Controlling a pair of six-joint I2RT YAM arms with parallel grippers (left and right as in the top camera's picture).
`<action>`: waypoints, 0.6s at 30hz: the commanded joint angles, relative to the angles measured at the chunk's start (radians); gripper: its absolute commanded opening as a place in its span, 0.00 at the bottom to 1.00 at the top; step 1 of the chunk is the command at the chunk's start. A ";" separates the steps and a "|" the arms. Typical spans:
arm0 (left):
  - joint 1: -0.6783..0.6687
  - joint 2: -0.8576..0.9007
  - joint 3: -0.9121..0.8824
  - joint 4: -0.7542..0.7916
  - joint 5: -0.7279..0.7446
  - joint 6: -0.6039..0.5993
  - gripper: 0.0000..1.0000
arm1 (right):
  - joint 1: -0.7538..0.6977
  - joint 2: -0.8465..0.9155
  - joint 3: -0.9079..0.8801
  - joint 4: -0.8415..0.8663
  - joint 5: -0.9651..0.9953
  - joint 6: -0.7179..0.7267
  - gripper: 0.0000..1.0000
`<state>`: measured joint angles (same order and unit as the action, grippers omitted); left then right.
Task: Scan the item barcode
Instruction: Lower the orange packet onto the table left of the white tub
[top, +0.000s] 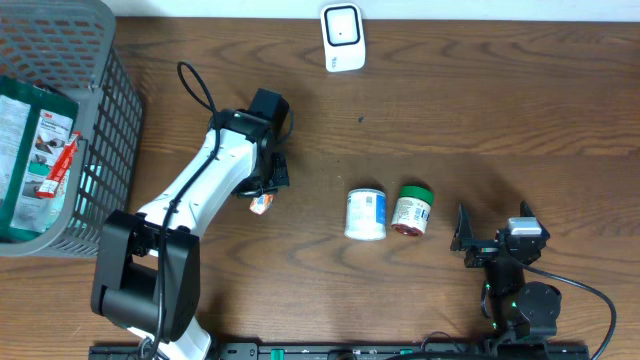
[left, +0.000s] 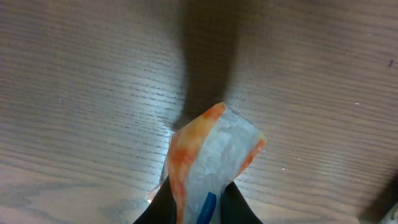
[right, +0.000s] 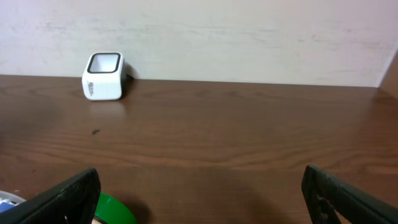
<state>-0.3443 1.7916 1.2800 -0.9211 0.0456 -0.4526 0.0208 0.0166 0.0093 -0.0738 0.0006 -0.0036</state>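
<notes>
Orange-and-clear packet (left: 210, 152) clamped in left hand (left: 198, 208), long axis straight out from it, right hand (right: 202, 199) wide apart

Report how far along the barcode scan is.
Done: the left end effector is shut on a small orange-and-clear packet, apparently lifted off the table. In hand: the packet sits well short of the white scanner at the far edge. Left: present its barcode to the scanner. The white tub and green-lidded jar lie near the open, idle right end effector.
</notes>
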 joint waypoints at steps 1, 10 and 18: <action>-0.002 0.006 -0.031 0.004 -0.009 -0.013 0.09 | -0.006 -0.003 -0.004 -0.001 0.009 0.003 0.99; -0.002 0.006 -0.031 0.015 -0.010 -0.013 0.17 | -0.006 -0.003 -0.004 -0.001 0.010 0.003 0.99; -0.010 0.006 -0.031 0.029 -0.010 -0.005 0.17 | -0.006 -0.003 -0.004 -0.001 0.010 0.003 0.99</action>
<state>-0.3473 1.7916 1.2530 -0.8921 0.0456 -0.4561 0.0208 0.0166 0.0093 -0.0738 0.0006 -0.0032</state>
